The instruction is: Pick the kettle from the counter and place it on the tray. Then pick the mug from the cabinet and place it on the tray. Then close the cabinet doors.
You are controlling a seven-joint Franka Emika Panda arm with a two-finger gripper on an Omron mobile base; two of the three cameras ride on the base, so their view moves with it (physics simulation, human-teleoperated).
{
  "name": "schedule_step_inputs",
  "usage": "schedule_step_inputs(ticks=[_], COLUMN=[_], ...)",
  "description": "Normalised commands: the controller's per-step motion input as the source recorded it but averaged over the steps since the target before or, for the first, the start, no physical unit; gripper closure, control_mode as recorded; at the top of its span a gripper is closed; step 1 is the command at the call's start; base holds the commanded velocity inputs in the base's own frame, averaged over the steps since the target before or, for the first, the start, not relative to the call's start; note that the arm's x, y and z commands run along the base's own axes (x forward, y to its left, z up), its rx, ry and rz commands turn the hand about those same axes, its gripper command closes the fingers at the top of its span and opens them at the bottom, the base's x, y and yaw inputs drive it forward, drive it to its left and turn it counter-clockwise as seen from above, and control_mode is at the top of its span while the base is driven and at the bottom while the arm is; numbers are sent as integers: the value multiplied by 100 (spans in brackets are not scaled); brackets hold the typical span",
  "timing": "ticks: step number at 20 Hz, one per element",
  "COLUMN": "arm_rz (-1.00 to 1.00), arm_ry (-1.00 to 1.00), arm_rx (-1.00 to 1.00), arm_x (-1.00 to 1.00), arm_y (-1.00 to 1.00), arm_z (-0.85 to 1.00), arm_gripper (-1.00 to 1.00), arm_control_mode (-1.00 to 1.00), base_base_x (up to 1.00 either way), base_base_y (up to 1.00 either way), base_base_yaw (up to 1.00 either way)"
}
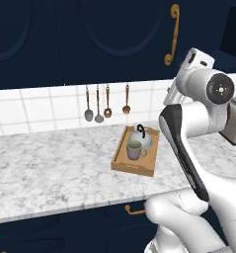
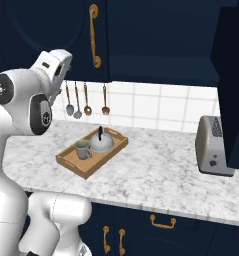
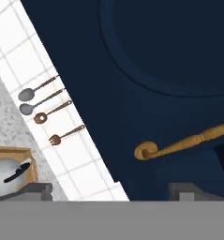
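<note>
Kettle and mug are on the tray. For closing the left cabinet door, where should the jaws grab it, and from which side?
Judging by its shape, grip the cabinet door by its brass handle: a long curved bar standing proud of the panel. Come at it from the door's front face, open jaws straddling the bar's narrow mid-section, away from the round end mount. The gripper already faces that panel, jaws open.
</note>
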Motion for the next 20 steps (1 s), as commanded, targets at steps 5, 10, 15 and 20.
schedule_step_inputs(ticks=[5,10,15,20], arm_rz=[-55,-41,-27,-34], arm_ry=[1,15,-2,-25], arm_rx=[65,72,86,90], arm_x=[-74,-61,-63,-52], arm_y=[-8,-14,-20,-9], arm_z=[11,8,-2,-23], arm_gripper=[-100,-100,-100,-100], arm_control_mode=[-100,-100,-100,-100], base_base_x=[0,0,0,0], base_base_y=[0,0,0,0], base_base_yaw=[0,0,0,0])
